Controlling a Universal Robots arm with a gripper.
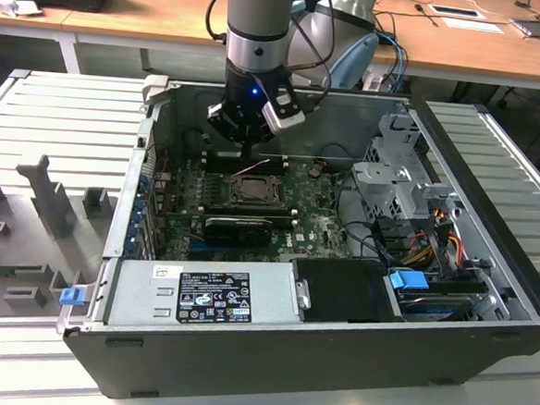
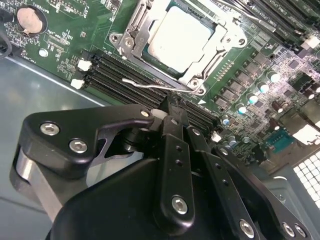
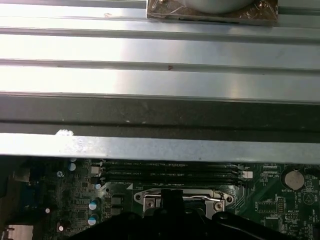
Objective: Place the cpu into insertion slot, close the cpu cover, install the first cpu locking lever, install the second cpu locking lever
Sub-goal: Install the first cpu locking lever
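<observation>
Inside an open computer case (image 1: 334, 351), the cpu (image 2: 181, 36) is sitting in the insertion slot (image 1: 252, 190) under the closed cpu cover (image 2: 136, 31), while the gripper (image 1: 246, 155), clenched empty, is hovering at the slot's twelve o'clock in the exterior view, beside a loose locking lever (image 2: 145, 84) that is probably needing a downward press.

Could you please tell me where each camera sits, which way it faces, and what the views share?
Exterior view: off the arm, above the computer case, looking down into it; the arm and gripper hang near the insertion slot.
Second wrist view: on the wrist, looking past the gripper at the cpu framed by the cpu cover.
First wrist view: on the wrist, looking over the gripper, across the case wall to a ribbed metal surface.
Shared: both wrist views show the cpu cover.
</observation>
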